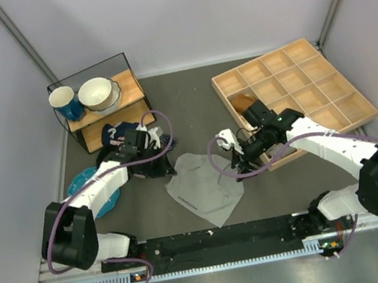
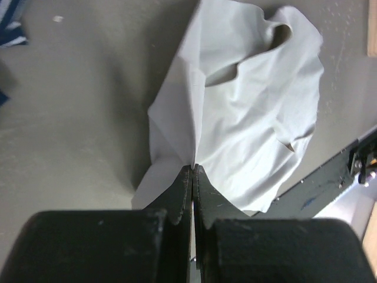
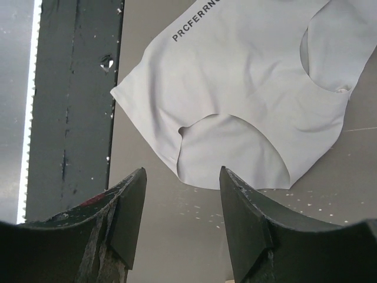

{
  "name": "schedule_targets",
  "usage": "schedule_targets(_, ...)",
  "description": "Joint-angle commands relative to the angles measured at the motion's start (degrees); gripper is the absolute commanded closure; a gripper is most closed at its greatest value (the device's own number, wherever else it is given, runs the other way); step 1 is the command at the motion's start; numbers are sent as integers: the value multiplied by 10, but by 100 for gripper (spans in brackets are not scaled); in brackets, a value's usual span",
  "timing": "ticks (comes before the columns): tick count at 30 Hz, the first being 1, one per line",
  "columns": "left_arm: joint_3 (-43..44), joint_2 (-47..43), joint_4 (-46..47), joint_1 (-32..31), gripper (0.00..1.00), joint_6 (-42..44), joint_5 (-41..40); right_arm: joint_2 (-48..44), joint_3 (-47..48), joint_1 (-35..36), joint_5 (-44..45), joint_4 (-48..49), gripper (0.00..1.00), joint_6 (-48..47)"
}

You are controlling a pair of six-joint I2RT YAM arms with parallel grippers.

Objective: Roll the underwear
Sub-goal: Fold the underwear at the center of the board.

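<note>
Grey table [image 1: 190,104] fills the cell, with pale walls around it. Nearest to me, just past the arm bases, the underwear [image 1: 201,187] lies in the middle of the table. It is mostly flat, but crumpled at its far left part. The cloth is thin, soft and surely very light. I expect it to sag and slide and to keep no shape by itself, so a roll must start from a straight hem and be kept pressed. The band with the printed letters looks to me the best place to take hold.

The left tool [image 2: 192,168] is closed. A ridge of cloth runs right up to its tips, so I judge it pinches the far left edge, low over the table, with the arm bent inward. The right tool [image 3: 182,171] has its jaws apart and holds nothing. It hangs just beside the garment's right edge, with the arm reaching in from the right.

Farther back are a navy striped garment [image 1: 118,135] and a wooden tray [image 1: 257,60].
</note>
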Motion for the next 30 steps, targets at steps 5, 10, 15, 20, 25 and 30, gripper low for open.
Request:
schedule_targets(5,11,-43,4,-56,100,-15,73,-9,0,-29,-34,-3,46,10)
schedule_targets(10,-10,-59,35,-125,100,-59,74,-10,-1,-40,-36,-3,45,13)
schedule_targets(15,-23,-39,78,-178,100,-100,71,-10,-2,-47,-36,-4,45,15)
schedule_targets(20,-21,-11,122,-235,100,-128,77,-15,-3,-58,-41,-4,44,16)
schedule_targets(25,-14,17,149,-280,100,-155,77,-17,-4,-70,-46,-5,44,16)
schedule_targets(30,-13,50,179,-306,100,-174,78,-17,-4,-74,-46,-5,43,16)
